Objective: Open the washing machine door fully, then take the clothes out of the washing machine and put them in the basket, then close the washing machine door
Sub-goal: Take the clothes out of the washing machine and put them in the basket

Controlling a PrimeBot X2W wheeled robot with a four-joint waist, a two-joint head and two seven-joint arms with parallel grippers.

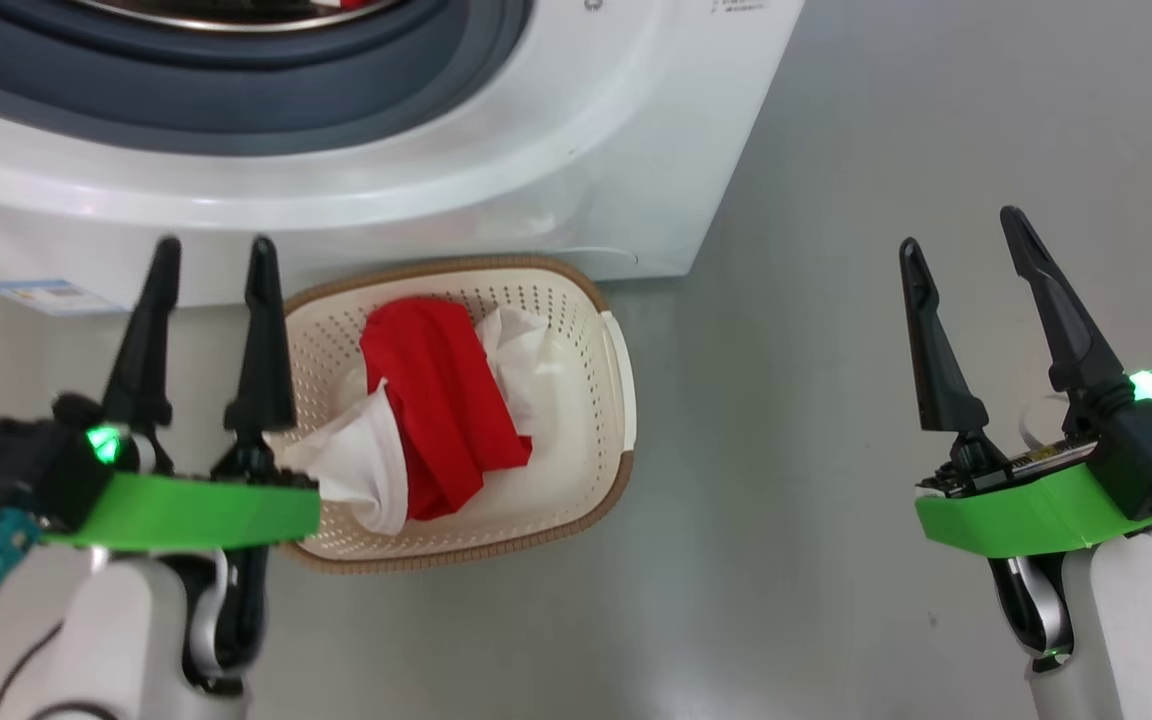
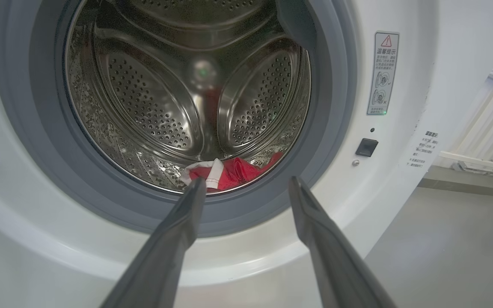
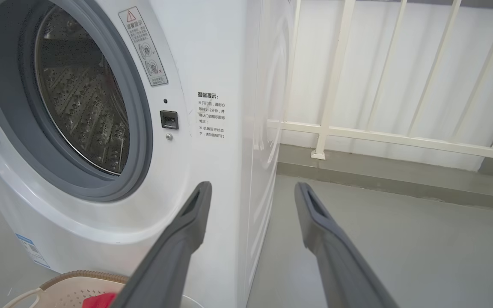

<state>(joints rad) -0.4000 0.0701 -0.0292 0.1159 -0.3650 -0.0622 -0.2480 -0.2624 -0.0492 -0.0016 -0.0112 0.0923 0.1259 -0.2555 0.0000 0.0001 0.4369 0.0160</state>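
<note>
Looking down in the head view, we see the basket (image 1: 619, 400) near the centre, on the grey floor (image 1: 836, 520) just in front of the washing machine (image 1: 556, 170), which spans 10 to 1 o'clock. Red and white clothes (image 1: 441, 400) lie bunched in the basket, with a white fold drooping toward its 8 o'clock rim.

Our left gripper (image 1: 214, 248) hangs at 8 o'clock of that view, fingers spread apart and holding nothing. Its inner finger crosses the basket's 9 o'clock edge; we cannot tell whether it touches. Our right gripper (image 1: 962, 230) hangs at 4 o'clock over bare floor, well apart from the basket, fingers likewise spread and empty. A blue label (image 1: 36, 295) sits on the machine's lower corner at 9 o'clock.

In the left wrist view we face the machine's round opening, where a grey gasket (image 2: 28, 141) rings the steel drum (image 2: 152, 98). A red garment (image 2: 233, 173) with white trim lies at the drum's 6 o'clock, just behind the gasket lip. A warning sticker (image 2: 382, 72) is at 2 o'clock and a black latch (image 2: 366, 147) at 3 o'clock.

In the right wrist view a white railing (image 3: 400, 137) stands at 2 o'clock, beyond the machine's side.
</note>
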